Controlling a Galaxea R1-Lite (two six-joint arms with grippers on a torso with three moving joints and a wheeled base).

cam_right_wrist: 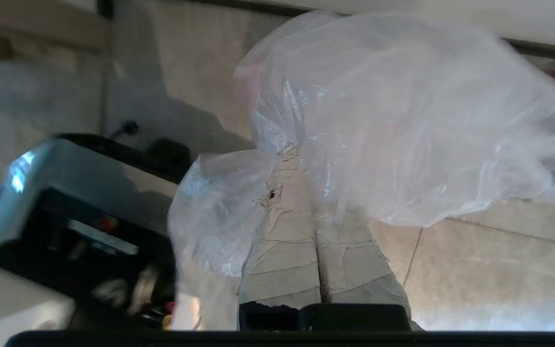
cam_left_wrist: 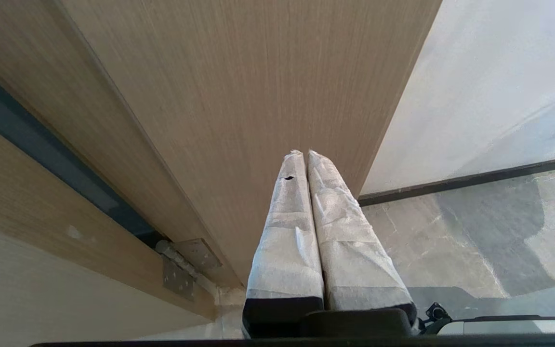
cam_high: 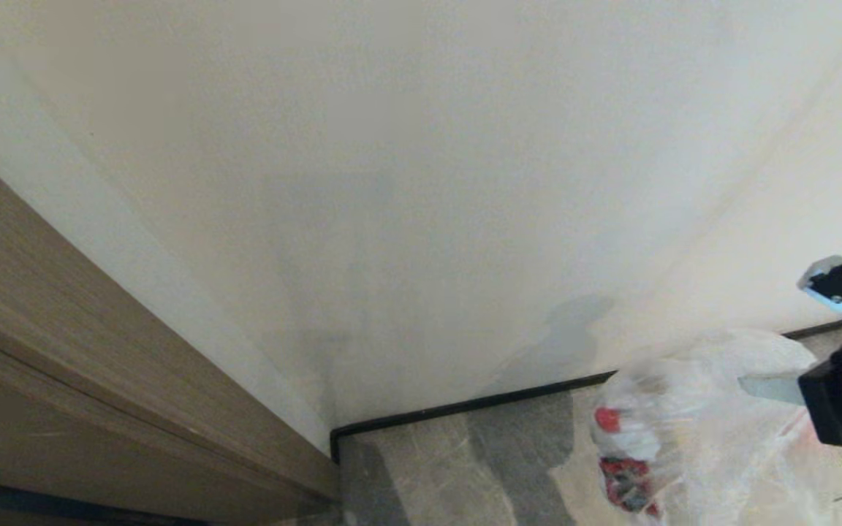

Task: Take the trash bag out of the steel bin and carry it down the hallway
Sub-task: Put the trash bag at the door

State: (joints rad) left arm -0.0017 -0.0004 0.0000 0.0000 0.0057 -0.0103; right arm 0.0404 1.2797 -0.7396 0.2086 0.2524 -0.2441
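right gripper [cam_right_wrist: 301, 159]: fingers pressing together, pinching the bag's [cam_right_wrist: 403, 120] clear plastic | bag: hanging from that gripper above the hallway tiles [cam_high: 421, 467], near the wall [cam_high: 421, 183], red scraps showing inside | left gripper [cam_left_wrist: 302, 155]: fingers meeting, gripping nothing, pointing at a wood door [cam_left_wrist: 239, 96]

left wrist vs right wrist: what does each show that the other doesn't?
Left wrist only: the left gripper, fingers shut on nothing, beside a wood door and its hinge.
Right wrist only: the right gripper shut on the trash bag.
Both: the marbled hallway floor tiles and dark baseboard.
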